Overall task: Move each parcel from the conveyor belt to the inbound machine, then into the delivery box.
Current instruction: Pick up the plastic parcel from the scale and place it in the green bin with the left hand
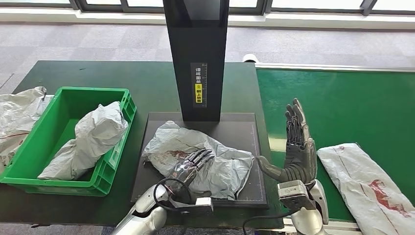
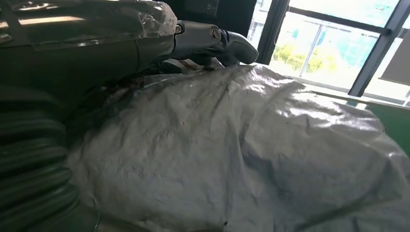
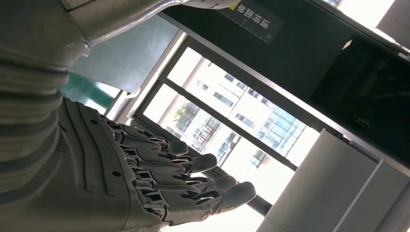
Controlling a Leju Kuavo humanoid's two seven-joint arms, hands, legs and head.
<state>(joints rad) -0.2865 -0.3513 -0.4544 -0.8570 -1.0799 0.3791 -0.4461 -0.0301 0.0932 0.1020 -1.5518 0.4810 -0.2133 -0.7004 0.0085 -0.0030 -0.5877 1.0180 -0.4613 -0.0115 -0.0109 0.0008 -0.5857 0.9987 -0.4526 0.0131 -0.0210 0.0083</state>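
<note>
A crumpled grey parcel [image 1: 222, 169] [image 2: 251, 154] lies on the dark plate [image 1: 240, 129] of the inbound machine. My left hand [image 1: 188, 166] [image 2: 203, 38] rests flat on top of it, fingers stretched out and not closed around it. My right hand [image 1: 297, 147] [image 3: 145, 179] is raised just off the plate's right edge, fingers straight and pointing up, holding nothing. A second grey parcel [image 1: 367, 186] with red print lies on the green conveyor belt [image 1: 342, 107], right of that hand. The green delivery box [image 1: 93, 89] at the left holds one grey parcel [image 1: 93, 137].
The machine's black column [image 1: 195, 54] rises from the back of the plate. Another grey bag [image 1: 17, 115] lies on the dark table left of the box. The conveyor's metal rim [image 1: 333, 67] runs along the belt's far side.
</note>
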